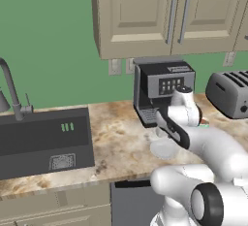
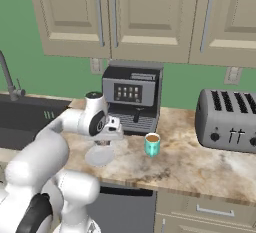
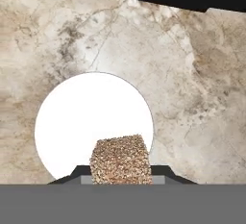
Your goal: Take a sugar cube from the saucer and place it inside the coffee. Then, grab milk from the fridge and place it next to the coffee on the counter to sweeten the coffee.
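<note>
Sugar cube [image 3: 121, 159] above saucer [image 3: 81, 117], counter [image 3: 202, 98]

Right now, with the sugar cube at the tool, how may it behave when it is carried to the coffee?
The sugar cube looks grainy and rough, so it will probably not slip. Its crumbly texture suggests a hard squeeze might break it. Being smaller than the saucer, it is likely very light, and its flat faces should not roll.
</note>
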### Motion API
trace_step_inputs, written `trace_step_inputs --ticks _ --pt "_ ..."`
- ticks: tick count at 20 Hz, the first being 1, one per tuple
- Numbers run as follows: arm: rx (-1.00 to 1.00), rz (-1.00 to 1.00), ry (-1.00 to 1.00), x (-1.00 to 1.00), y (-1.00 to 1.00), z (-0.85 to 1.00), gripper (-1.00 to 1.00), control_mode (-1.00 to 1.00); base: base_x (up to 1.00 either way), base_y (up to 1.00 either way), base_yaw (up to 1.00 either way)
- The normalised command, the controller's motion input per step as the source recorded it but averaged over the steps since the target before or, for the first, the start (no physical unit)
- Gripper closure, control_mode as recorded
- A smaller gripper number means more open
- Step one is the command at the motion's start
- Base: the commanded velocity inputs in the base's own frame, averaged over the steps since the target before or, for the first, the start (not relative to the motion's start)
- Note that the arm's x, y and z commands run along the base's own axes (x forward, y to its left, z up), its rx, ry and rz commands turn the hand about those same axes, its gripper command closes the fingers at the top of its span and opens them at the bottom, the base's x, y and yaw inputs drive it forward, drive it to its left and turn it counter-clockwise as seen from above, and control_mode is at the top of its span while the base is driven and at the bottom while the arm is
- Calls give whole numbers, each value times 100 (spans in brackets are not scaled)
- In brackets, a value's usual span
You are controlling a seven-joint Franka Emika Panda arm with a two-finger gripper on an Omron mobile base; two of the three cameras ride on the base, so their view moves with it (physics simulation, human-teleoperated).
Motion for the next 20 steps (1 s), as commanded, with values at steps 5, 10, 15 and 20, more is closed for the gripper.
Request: trace_step_inputs --ticks 5,10,15,20 --pt "0 1 -14 -18 -83 93 100 -100 0 0 0" --pt "7 -1 0 39 -89 33 100 -100 0 0 0" --pt "6 0 1 38 -42 21 100 -100 0 0 0" --pt "5 0 2 33 -29 5 100 -100 0 0 0"
